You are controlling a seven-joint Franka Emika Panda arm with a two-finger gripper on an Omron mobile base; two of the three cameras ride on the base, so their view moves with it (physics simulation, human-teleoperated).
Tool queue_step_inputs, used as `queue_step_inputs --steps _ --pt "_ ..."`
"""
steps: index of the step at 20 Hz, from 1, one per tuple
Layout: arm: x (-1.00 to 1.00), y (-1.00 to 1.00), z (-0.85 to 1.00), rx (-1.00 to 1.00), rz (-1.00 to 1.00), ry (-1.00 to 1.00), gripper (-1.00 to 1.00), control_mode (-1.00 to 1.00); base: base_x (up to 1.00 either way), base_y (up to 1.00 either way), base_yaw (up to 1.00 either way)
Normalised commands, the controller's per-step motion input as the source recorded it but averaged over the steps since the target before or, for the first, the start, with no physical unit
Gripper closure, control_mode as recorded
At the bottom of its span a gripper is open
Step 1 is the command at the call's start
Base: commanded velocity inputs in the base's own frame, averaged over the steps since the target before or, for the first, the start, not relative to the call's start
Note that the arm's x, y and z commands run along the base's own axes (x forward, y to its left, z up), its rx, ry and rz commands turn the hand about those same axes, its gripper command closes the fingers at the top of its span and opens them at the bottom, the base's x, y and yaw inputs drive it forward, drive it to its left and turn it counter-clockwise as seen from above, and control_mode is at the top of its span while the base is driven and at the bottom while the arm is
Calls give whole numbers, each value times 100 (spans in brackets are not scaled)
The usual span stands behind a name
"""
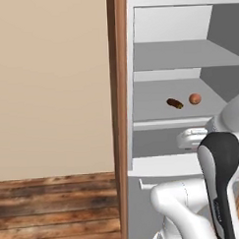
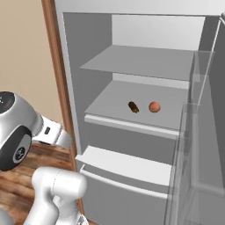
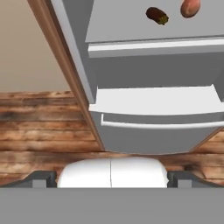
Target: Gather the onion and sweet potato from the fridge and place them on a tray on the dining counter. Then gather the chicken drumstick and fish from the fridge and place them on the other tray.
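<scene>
The gripper (image 3: 111, 177) stands wide and empty, below the fridge (image 3: 153, 127) shelf holding sweet potato (image 3: 157, 15) beside onion (image 3: 190, 6).

Home kitchen: open fridge (image 2: 132, 145) with grey shelves, onion (image 2: 154, 107) and sweet potato (image 2: 133, 107) on its middle shelf, wood plank floor (image 1: 56, 208) left of it.

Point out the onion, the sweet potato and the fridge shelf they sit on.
onion (image 2: 154, 107), right base view, centre of the round ball.
sweet potato (image 2: 133, 107), right base view, middle of the dark lump.
fridge shelf (image 2: 110, 99), right base view, bare grey surface left of both.
</scene>
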Motion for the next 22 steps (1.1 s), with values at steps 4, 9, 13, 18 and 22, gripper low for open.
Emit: queue_step_inputs --steps 4,9,13,18,22 --pt "3 -64 -3 0 1 0 -100 -100 0 0 0" --pt "24 -54 -3 0 0 0 -100 -100 0 0 0" --pt "44 -14 0 -3 0 0 -100 -100 0 0 0" --pt "42 -7 0 -3 0 -3 -100 -100 0 0 0" --pt "37 -22 0 -3 0 -7 -100 -100 0 0 0"
